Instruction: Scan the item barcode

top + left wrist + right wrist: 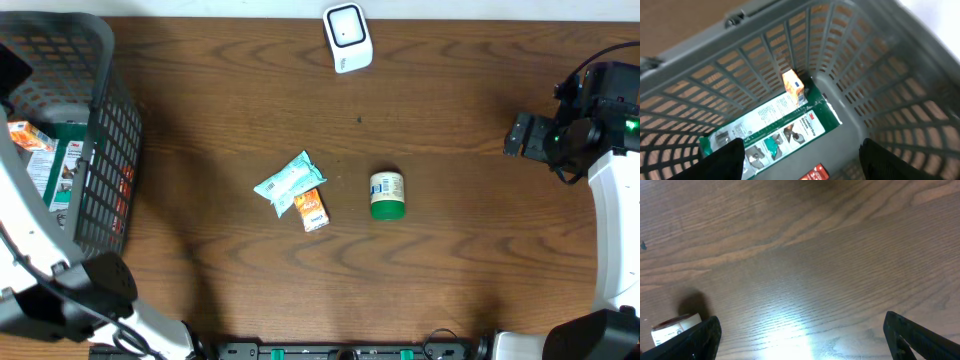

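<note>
Your left claw [802, 152], above the basket [880, 65], and right claw [800, 335] gape empty. The jar [386, 195] looks rigid and slick: pinch its sides.

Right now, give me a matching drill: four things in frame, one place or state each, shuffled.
Things:
1. white scanner
2. green-lidded jar
3. green flat package
4. teal packet

Places or states:
A. inside the grey basket
B. top centre of the overhead view, alone on the table
C. lying on its side, right of the two packets
D. mid-table, against the orange packet

Pairs: 1-B, 2-C, 3-A, 4-D
</note>
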### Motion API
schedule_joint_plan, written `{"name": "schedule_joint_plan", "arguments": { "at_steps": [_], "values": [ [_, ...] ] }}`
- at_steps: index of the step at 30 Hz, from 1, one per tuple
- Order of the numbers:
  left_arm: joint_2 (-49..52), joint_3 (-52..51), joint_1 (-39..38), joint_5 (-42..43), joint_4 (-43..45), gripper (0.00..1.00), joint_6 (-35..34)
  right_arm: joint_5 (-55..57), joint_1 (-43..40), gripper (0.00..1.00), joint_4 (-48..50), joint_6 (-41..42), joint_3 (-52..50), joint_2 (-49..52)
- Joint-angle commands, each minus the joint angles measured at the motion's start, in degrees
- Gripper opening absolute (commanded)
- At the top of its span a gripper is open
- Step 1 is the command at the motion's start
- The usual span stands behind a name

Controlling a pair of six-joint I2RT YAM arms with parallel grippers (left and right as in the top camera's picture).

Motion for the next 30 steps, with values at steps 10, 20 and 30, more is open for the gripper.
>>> {"name": "schedule_joint_plan", "arguments": {
  "at_steps": [10, 20, 30],
  "values": [
    [20.83, 0.07, 0.72, -0.5, 4.07, 0.74, 4.28, 0.63, -0.07, 0.99, -0.11, -0.7, 0.42, 0.11],
    [26.23, -0.74, 0.72, -0.52, 14.4, 0.75, 9.92, 0.72, 0.0, 0.99, -0.11, -0.7, 0.42, 0.11],
    [27.3, -3.78, 1.6, -6.21, 16.0, 0.75, -1.22, 0.74, 0.0, 0.99, -0.11, -0.7, 0.42, 0.11]
  ]
}}
